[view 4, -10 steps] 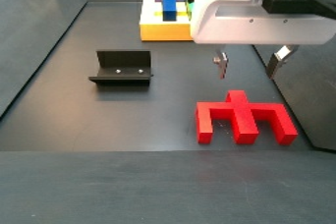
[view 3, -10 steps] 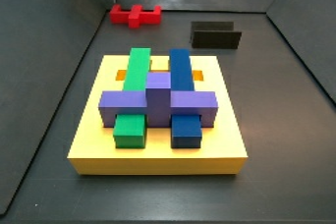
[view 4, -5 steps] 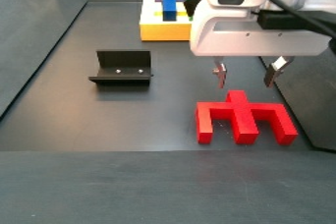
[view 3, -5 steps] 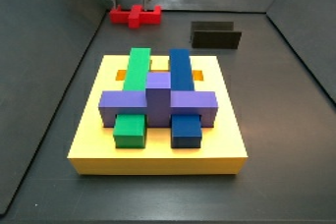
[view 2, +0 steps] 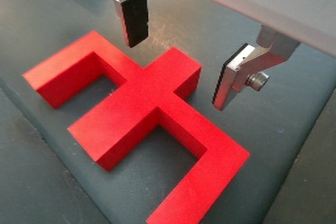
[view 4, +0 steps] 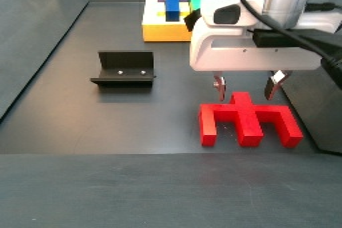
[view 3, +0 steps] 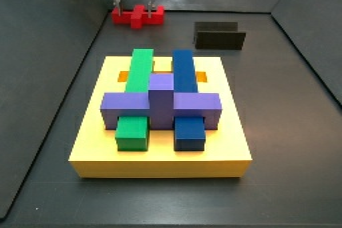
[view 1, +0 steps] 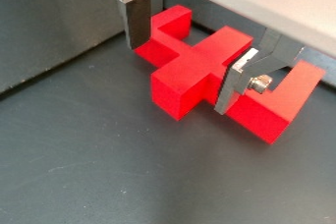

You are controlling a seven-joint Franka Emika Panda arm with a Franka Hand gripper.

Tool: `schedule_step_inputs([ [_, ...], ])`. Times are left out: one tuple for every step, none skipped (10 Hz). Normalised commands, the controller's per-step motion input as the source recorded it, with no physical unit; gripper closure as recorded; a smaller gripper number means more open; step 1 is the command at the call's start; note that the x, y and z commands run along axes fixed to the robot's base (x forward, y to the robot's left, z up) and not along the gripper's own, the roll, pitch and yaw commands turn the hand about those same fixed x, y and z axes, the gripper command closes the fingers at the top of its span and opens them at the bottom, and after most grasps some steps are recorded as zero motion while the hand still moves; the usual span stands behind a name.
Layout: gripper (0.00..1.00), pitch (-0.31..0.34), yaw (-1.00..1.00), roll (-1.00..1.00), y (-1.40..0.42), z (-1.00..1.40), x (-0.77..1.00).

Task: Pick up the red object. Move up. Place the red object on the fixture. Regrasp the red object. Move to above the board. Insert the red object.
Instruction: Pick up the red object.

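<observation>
- Red object (view 4: 249, 122) lies flat on the dark floor, far from the board (view 3: 163, 122).
- I see my gripper (view 2: 184, 53) low over it, fingers (view 2: 132, 14) apart, one each side of its middle bar.
- Bare floor lies between it and the fixture (view 4: 123, 69).

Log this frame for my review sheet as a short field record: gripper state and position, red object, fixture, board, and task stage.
gripper: open, low over the red object, fingers astride its central bar
fingers: silver plates with dark pads, apparently not touching the piece
red object: lying flat on the dark floor, not lifted
fixture: standing apart from the red object, nothing on it
board: yellow, carrying green, blue and purple blocks
task stage: pick-up not yet done; grasp not closed
</observation>
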Motion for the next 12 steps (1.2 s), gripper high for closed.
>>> schedule_step_inputs([
  [0.00, -0.040, -0.21, -0.05, 0.01, -0.45, 0.00],
  [0.00, -0.013, -0.19, -0.03, 0.10, -0.41, 0.03],
  [0.00, 0.000, -0.15, -0.05, 0.17, -0.32, 0.07],
  [0.00, -0.016, -0.11, -0.07, 0.16, -0.34, 0.05],
  [0.00, -0.036, -0.04, -0.06, 0.06, -0.31, 0.03],
  [0.00, -0.014, 0.00, -0.07, 0.00, -0.10, 0.03],
  [0.00, 0.000, 0.00, -0.04, 0.00, 0.00, 0.06],
  [0.00, 0.000, 0.00, 0.00, 0.00, 0.00, 0.00],
  [1.00, 0.000, 0.00, 0.00, 0.00, 0.00, 0.00],
  [1.00, 0.000, 0.00, 0.00, 0.00, 0.00, 0.00],
  [1.00, 0.000, 0.00, 0.00, 0.00, 0.00, 0.00],
  [1.00, 0.000, 0.00, 0.00, 0.00, 0.00, 0.00],
])
